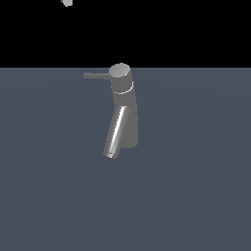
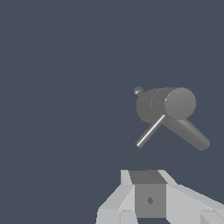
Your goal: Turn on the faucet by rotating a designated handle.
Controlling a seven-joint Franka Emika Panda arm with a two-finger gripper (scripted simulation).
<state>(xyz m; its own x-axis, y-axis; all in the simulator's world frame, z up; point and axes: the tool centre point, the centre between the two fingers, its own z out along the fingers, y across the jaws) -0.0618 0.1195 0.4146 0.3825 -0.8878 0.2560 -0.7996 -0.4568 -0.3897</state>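
Note:
The grey faucet (image 1: pixel 123 105) stands upright in the middle of the exterior view, its shiny spout (image 1: pixel 115 131) slanting down toward the camera. The thin handle (image 1: pixel 96 75) sticks out sideways from the round cap toward the exterior view's left. Only a pale scrap of my gripper (image 1: pixel 67 2) shows at that view's top edge, high above and well apart from the faucet. The wrist view looks down on the faucet (image 2: pixel 178 103), with my gripper (image 2: pixel 148 175) short of it. No gap shows between the fingers, and they hold nothing.
The faucet stands on a flat blue-grey floor (image 1: pixel 196 196) that runs to a black background at the far side. A small grey knob (image 2: pixel 138 91) shows beside the faucet body in the wrist view.

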